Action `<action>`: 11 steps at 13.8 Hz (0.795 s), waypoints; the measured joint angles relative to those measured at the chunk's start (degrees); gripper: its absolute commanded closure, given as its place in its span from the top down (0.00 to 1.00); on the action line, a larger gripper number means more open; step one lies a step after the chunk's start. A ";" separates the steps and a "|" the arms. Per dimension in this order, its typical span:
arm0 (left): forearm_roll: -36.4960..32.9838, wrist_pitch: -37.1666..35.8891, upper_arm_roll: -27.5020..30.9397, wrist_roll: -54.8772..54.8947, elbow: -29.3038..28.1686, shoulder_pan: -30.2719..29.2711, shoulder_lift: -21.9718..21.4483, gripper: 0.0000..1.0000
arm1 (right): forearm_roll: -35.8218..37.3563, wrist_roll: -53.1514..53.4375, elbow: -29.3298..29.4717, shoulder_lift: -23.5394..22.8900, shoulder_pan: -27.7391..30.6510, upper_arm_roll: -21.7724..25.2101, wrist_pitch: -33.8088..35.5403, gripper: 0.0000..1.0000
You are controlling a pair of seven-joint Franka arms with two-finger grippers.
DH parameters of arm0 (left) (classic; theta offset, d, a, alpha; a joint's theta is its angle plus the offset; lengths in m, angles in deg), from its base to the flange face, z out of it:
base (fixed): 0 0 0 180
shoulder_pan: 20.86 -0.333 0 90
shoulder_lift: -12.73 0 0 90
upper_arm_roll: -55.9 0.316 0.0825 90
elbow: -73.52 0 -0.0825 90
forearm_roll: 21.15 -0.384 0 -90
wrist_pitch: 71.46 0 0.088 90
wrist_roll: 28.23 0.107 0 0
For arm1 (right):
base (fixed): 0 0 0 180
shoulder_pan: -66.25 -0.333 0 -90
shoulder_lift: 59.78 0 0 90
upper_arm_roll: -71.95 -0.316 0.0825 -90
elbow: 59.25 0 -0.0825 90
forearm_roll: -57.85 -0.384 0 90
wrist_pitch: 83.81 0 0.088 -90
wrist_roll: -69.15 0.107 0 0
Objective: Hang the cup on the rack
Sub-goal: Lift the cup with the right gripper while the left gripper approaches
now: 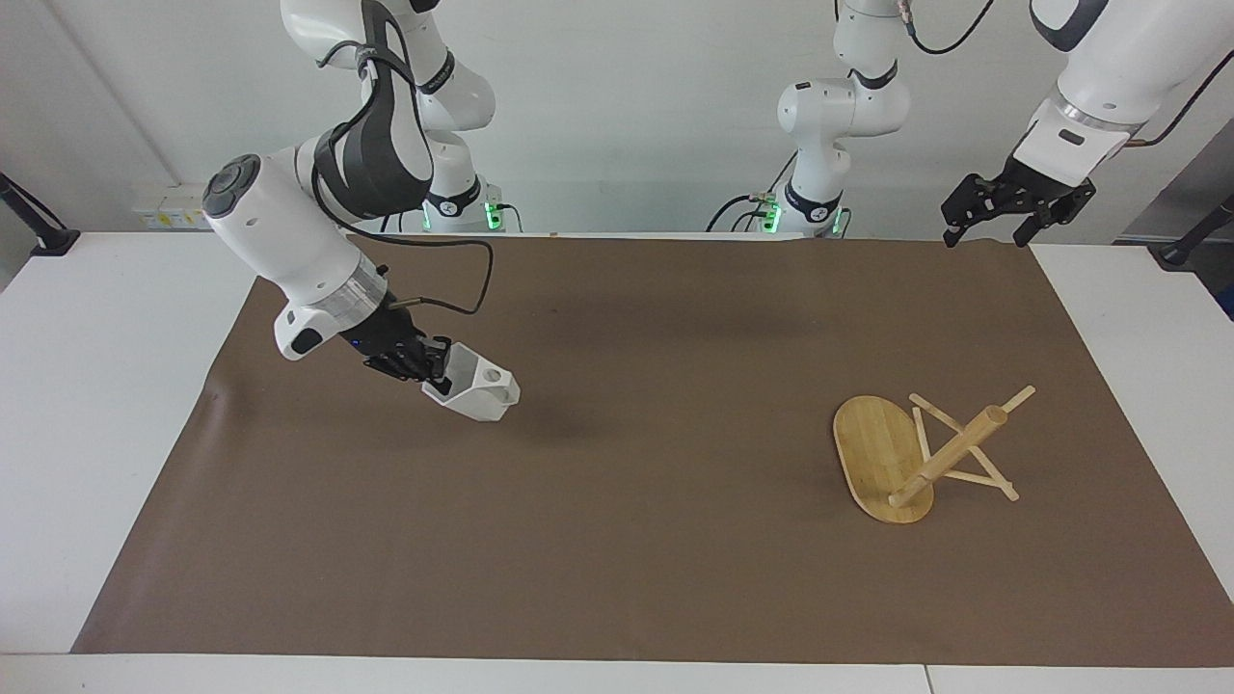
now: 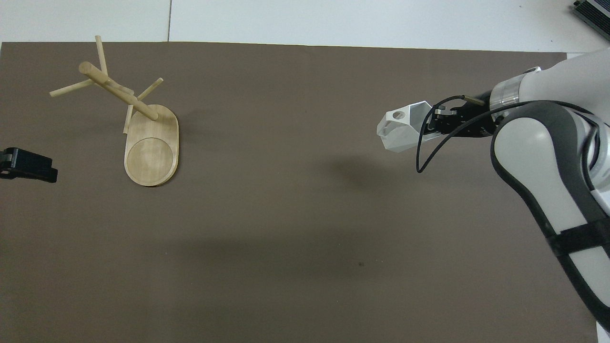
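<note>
The white faceted cup [image 1: 477, 390] is held in the air by my right gripper [image 1: 434, 371], which is shut on its rim. The cup is tipped on its side, with the pierced handle pointing away from the gripper. It hangs over the brown mat [image 1: 617, 540] toward the right arm's end, and its shadow lies on the mat below. In the overhead view the cup [image 2: 402, 131] sits at the tip of the right gripper [image 2: 431, 126]. The bamboo rack [image 1: 950, 453] stands on its oval base toward the left arm's end; it also shows in the overhead view [image 2: 143, 124]. My left gripper [image 1: 1017, 207] waits, open and empty, high above the mat's corner.
The brown mat [image 2: 286, 228] covers most of the white table [image 1: 87, 386]. The right arm's cable [image 2: 421, 152] loops below the wrist. The left gripper's tip [image 2: 26, 164] shows at the overhead view's edge.
</note>
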 measured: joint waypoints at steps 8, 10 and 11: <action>0.03 0.07 -0.74 0.00 0.00 0.02 0.00 1.00 | -1.74 4.48 1.68 0.07 -0.03 -8.60 -0.14 0.00; 0.04 0.07 -1.06 -0.04 0.00 0.03 0.00 1.00 | -5.10 4.81 1.68 0.08 -0.06 -10.34 -0.72 0.00; 0.04 0.07 -1.17 -0.35 0.00 0.03 0.00 1.00 | -7.18 4.93 1.69 0.08 -0.06 -10.73 -1.14 0.00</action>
